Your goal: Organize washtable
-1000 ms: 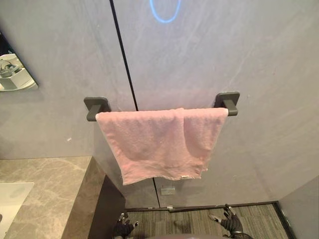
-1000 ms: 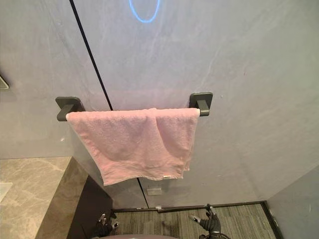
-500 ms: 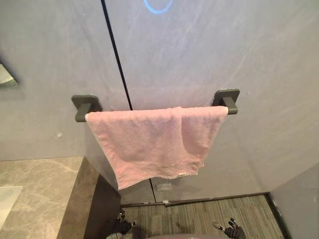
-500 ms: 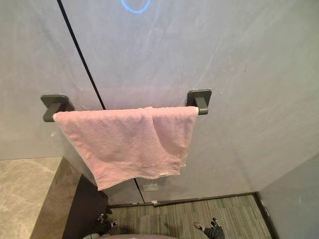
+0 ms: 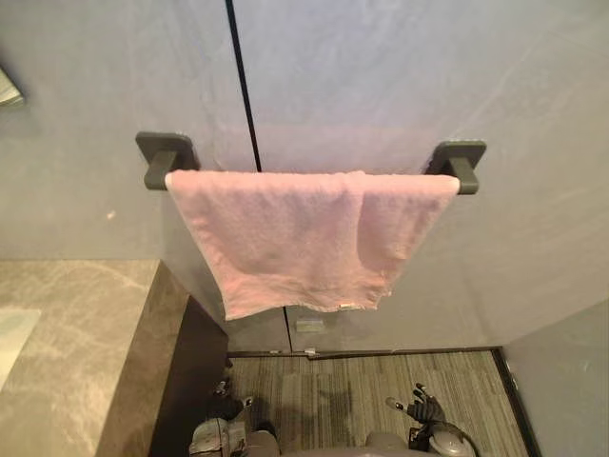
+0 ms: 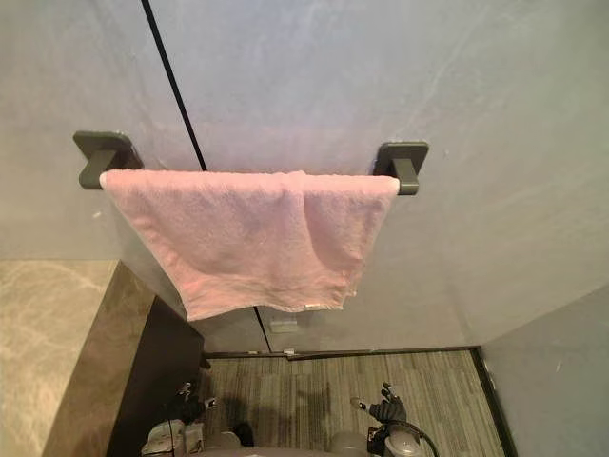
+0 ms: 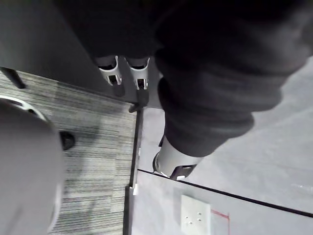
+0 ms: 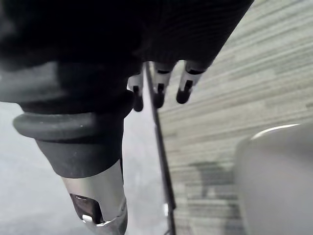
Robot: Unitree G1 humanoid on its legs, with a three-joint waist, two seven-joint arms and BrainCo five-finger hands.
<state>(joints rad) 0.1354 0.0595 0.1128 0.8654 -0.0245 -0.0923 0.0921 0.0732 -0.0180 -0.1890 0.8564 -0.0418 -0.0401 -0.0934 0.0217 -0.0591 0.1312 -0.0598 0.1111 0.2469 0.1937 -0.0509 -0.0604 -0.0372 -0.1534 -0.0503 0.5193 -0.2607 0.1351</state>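
Fingers (image 7: 138, 74) of the left hand (image 7: 215, 83) hang straight and slack, holding nothing; the right hand (image 5: 420, 408) is likewise loose and empty, both low over the striped floor (image 5: 352, 400). Beyond, a pink towel (image 5: 295, 238) drapes over the wall's towel bar (image 5: 464, 171), right of the marble tabletop (image 5: 76, 343).

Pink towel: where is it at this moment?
In the left eye view the pink towel hangs in the middle, draped over the dark towel bar on the grey wall, up and right of the marble counter.
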